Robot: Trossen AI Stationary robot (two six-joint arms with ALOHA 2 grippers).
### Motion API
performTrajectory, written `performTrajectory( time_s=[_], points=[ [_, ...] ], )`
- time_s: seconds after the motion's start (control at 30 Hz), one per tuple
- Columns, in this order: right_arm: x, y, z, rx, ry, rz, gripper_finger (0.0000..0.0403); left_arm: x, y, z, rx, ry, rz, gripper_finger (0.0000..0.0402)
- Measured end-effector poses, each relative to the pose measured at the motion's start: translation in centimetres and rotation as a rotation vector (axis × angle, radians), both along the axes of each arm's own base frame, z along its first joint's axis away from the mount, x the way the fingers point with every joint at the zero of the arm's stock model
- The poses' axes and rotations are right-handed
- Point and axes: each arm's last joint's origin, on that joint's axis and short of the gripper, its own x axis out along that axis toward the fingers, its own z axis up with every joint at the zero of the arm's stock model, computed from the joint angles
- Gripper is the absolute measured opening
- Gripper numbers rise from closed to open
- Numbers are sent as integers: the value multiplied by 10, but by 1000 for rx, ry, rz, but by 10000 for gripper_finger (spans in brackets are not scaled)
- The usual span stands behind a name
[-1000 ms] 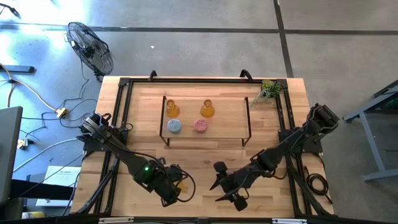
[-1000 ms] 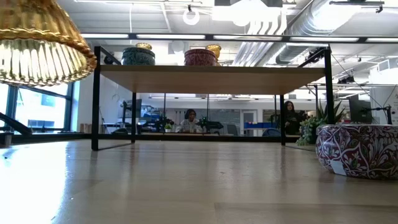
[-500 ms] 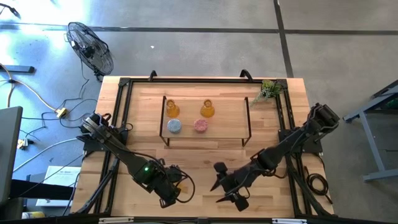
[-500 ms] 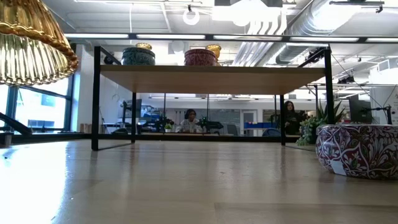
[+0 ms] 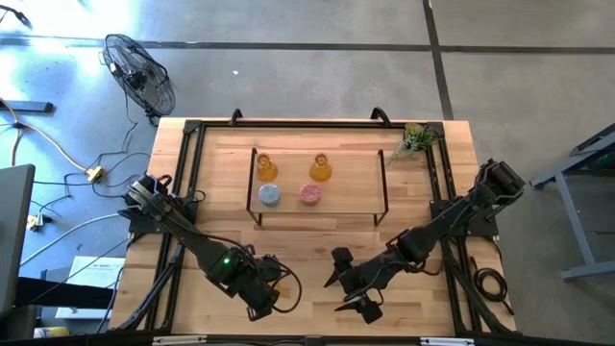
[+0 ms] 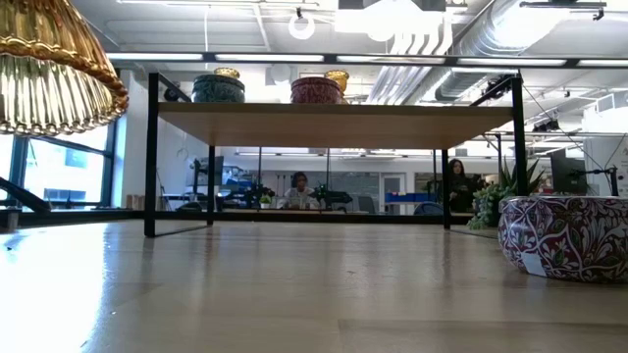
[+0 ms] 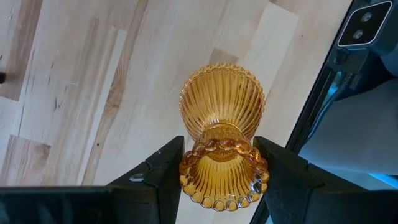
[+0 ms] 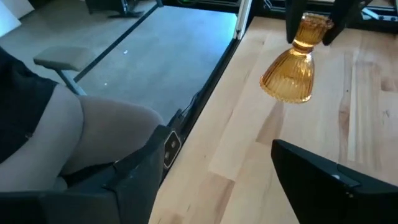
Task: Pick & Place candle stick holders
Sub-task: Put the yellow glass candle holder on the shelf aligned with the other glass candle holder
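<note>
the right gripper (image 5: 354,293) has spread its fingers wider since a second ago. the left gripper (image 7: 221,171) clamps the amber candle stick holder (image 7: 222,127) by its neck, lifted above the table's (image 5: 317,245) front edge, tilted, its bulbous base away from the wrist.

Overhead, straight down: whole table (image 5: 317,240). Low, level, close. Both wrist views share the amber holder (image 7: 222,134).

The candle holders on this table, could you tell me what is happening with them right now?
The left pincer grips an amber holder by its neck, lifted off the near table edge. The right pincer hangs open and empty near a purple patterned holder on the tabletop. Two amber holders, a blue one and a pink one already stand on the small shelf.
</note>
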Motion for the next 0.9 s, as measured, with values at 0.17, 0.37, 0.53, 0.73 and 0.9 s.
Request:
performTrajectory(
  time_s=[0.17,0.37,0.53,0.73,0.9],
  points=[
    [0,0,0,0,1,1,292,0,0,0,0,0,0,171],
    [0,0,0,1,-1,0,292,0,0,0,1,0,-3,171],
    [0,0,0,0,-2,1,291,0,0,0,-3,2,-4,171],
    [0,0,0,-1,-2,1,291,0,0,0,-8,7,-7,171],
    [0,0,0,-1,-2,1,291,-1,0,0,2,12,-30,171]
  ],
)
